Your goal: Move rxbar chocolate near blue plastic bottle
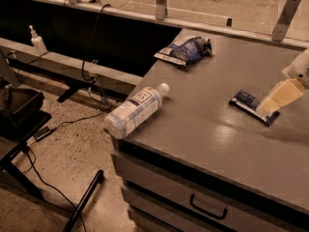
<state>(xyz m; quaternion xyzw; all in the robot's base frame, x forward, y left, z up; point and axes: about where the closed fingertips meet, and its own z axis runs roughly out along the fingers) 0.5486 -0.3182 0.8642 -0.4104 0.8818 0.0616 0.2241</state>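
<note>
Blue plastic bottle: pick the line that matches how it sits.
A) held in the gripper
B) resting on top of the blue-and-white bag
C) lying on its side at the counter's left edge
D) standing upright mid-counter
C: the blue plastic bottle lies on its side by the left edge of the counter, while the gripper is far to the right, over the rxbar chocolate.

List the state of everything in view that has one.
gripper: far right, low over the bar's right end.
rxbar chocolate: flat on the counter, apart from the bottle.
blue plastic bottle: on its side, capped, base at the counter's left edge.
blue-and-white bag: lying crumpled at the far side.
pump bottle: upright on the left ledge.
drawer: shut.
</note>
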